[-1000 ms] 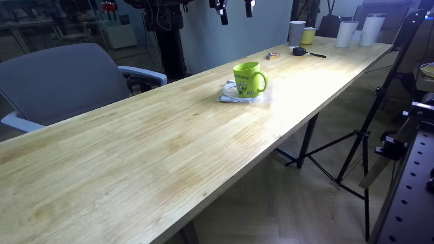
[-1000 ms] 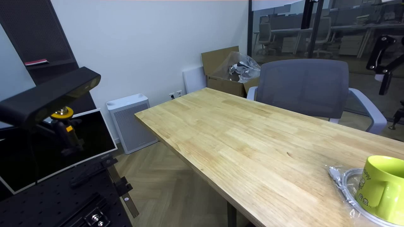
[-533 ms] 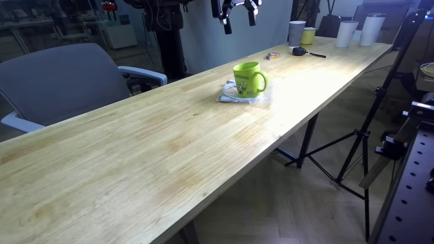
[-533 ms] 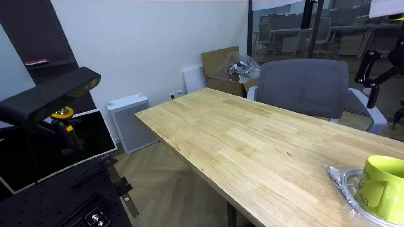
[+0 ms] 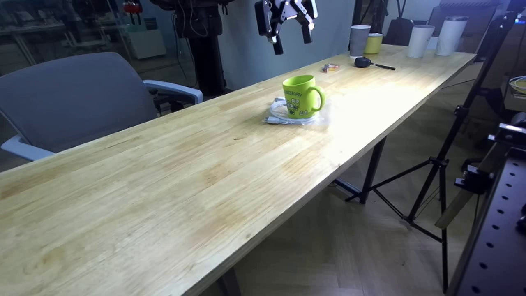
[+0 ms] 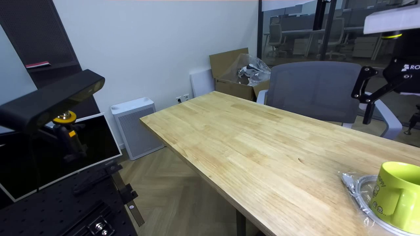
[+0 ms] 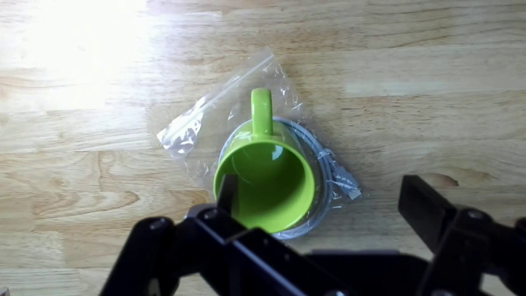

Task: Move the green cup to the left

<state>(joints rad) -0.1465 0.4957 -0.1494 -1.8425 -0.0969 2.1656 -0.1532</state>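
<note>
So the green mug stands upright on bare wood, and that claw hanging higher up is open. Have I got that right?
Not quite: the green mug stands upright on a clear plastic bag holding a coiled cable, as the wrist view shows; the gripper hanging higher up is open.

The table [image 5: 172,176] is brightly lit, and glare is burned into two views.
In an exterior view, a broad patch of it is bleached nearly white, a bluish glow is seen at upper right, and the floor [image 5: 312,246] is left dim. In an exterior view, the wall [image 6: 151,46] is evenly lit in cool tones, while everything behind the glass partition [image 6: 354,26] is darkened. In the wrist view, the upper left is washed out; glints are thrown back by the plastic bag [image 7: 207,135], and a pale highlight is caught inside the green cup [image 7: 263,189]. The gripper [image 7: 319,197] is rendered nearly black, its edges softened by blur.
</note>
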